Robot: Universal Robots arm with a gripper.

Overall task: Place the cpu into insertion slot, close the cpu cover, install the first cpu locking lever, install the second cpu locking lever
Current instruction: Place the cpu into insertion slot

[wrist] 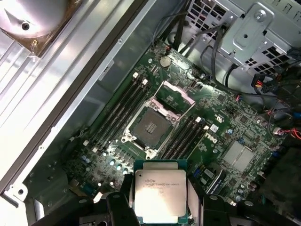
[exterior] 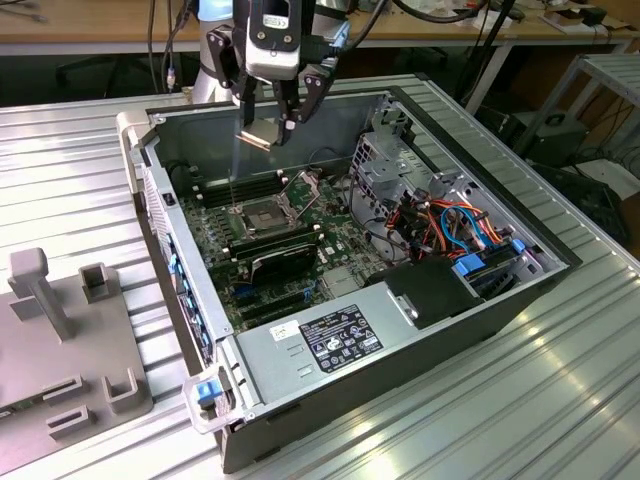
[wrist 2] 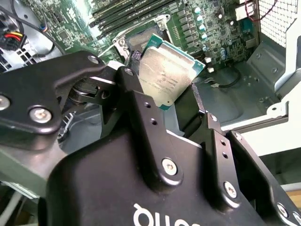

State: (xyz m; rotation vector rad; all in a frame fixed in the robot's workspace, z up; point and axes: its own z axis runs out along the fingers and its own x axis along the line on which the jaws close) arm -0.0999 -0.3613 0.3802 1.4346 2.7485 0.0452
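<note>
grey fixture tray [exterior: 60, 350] sits at the exterior view's left on the ribbed metal desk [exterior: 480, 420], apart from the work. beside it stands the open computer case [exterior: 190, 300], laid on its side so the green board [exterior: 215, 245] faces up and can be reached from above. over the case's far part hangs the claw [exterior: 268, 122], pinching the cpu [exterior: 262, 133] by two opposite edges. the second wrist view shows black fingers [wrist 2: 141, 101] on either side of the chip. its silvery face is left bare, likely so nothing presses on the flat surfaces. the chip looks tilted and rides well above the board, not yet in place. below it lies the insertion slot [exterior: 262, 215], its dark centre uncovered. just to the right the cpu cover [exterior: 300, 185] stands swung up on its hinge, which leaves the socket free to receive the chip. the arm points steeply downward over the socket region. farther right, the drive cage [exterior: 385, 160] and coloured cables [exterior: 455, 225] lie well apart from it.
</note>
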